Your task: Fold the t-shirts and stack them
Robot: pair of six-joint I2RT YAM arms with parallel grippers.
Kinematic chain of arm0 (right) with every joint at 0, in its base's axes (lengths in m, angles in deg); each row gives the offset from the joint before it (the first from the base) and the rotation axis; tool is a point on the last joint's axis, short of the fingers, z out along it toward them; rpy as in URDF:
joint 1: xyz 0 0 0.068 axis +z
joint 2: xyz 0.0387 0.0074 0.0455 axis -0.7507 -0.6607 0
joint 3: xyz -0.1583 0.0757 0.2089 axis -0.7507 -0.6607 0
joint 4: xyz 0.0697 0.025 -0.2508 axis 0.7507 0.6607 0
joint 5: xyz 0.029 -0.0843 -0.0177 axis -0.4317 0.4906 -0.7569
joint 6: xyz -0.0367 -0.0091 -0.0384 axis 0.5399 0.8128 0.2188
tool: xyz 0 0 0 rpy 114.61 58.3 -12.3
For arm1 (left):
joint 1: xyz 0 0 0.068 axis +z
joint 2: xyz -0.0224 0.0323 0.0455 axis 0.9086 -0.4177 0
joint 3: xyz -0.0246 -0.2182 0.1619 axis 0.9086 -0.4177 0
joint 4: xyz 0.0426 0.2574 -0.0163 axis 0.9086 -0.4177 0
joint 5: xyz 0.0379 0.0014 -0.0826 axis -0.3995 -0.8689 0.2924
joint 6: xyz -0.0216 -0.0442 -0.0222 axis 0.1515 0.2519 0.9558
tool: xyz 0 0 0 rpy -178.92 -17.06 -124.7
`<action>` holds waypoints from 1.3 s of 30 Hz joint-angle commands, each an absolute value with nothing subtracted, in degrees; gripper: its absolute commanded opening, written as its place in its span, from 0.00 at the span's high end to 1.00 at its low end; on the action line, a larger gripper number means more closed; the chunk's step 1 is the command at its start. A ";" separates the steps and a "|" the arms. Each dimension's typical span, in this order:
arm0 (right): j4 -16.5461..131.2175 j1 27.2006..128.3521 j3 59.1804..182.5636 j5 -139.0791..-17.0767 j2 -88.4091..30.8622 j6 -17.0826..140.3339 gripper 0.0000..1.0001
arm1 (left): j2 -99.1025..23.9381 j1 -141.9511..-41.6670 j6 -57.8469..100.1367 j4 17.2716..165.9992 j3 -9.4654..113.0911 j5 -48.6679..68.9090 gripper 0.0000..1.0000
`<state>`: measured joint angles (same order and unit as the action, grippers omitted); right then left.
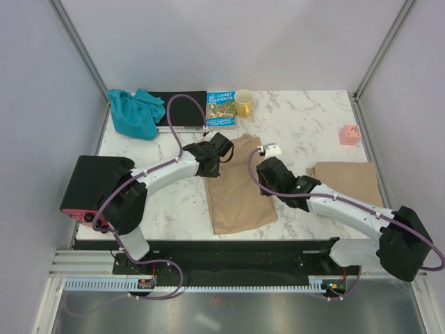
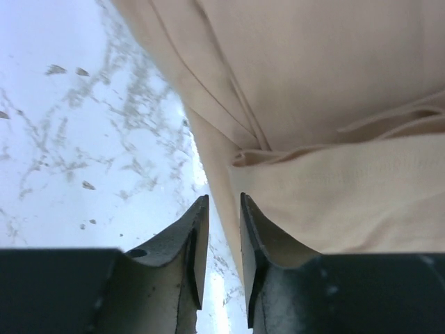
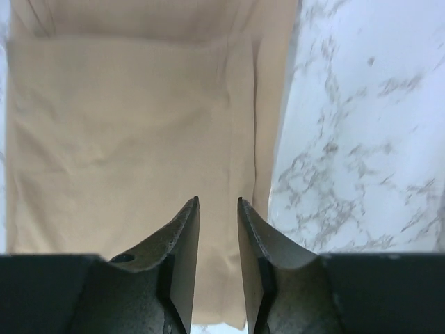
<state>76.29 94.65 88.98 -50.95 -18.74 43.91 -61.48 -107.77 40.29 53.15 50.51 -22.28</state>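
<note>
Two robot arms reach inward from the near edge of a white marble desk [image 1: 174,202]. Between them, at the middle of the desk, lies a tan t-shirt [image 1: 236,191] folded into a long strip. The left jaws are at the shirt's far left edge, slightly parted and gripping nothing. The right jaws are above its far right edge, also parted and empty. A second folded tan t-shirt [image 1: 351,179] lies flat at the right, partly under the right arm. Along the far edge sit a crumpled teal garment [image 1: 133,113], a black board [image 1: 188,110], a picture book [image 1: 220,108] and a yellow mug [image 1: 243,104].
</note>
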 commanded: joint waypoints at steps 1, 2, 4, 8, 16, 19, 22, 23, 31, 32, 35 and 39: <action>77.66 93.91 99.79 -46.08 -24.23 45.94 0.64 | -60.08 -103.02 44.37 53.50 53.37 -23.72 0.62; 77.57 93.91 100.86 -46.87 -25.20 45.42 0.64 | -60.70 -102.32 45.07 53.58 53.91 -23.46 0.62; 77.48 93.91 102.88 -48.89 -27.14 44.89 0.64 | -62.45 -99.77 46.03 53.67 54.96 -22.76 0.58; 76.61 93.91 102.63 -49.69 -27.24 44.27 0.63 | -65.09 -94.94 46.83 56.74 55.14 -18.89 0.56; 76.08 93.91 100.79 -50.22 -27.41 44.80 0.64 | -73.43 -91.94 44.02 59.91 62.34 -14.23 0.55; 75.81 94.00 100.17 -51.28 -28.11 44.36 0.64 | -75.29 -91.85 43.93 60.35 63.75 -12.73 0.55; 75.02 93.91 99.38 -51.98 -28.46 44.18 0.64 | -75.55 -91.85 43.76 61.67 63.67 -12.12 0.55; 74.85 93.91 99.29 -52.07 -28.81 44.10 0.64 | -75.82 -91.85 43.67 61.76 63.75 -12.12 0.56; 74.58 93.91 99.20 -53.03 -30.66 44.18 0.64 | -77.31 -91.59 43.58 61.50 63.58 -11.94 0.56; 74.50 93.91 99.20 -53.21 -31.27 44.36 0.64 | -77.31 -91.59 43.67 61.58 63.41 -12.11 0.58; 74.23 93.91 99.03 -54.09 -32.41 44.36 0.66 | -77.05 -91.59 44.02 62.02 62.79 -11.59 0.78; 73.62 94.00 98.33 -55.23 -34.44 43.92 0.83 | -75.38 -91.59 43.49 64.39 61.39 -9.83 0.97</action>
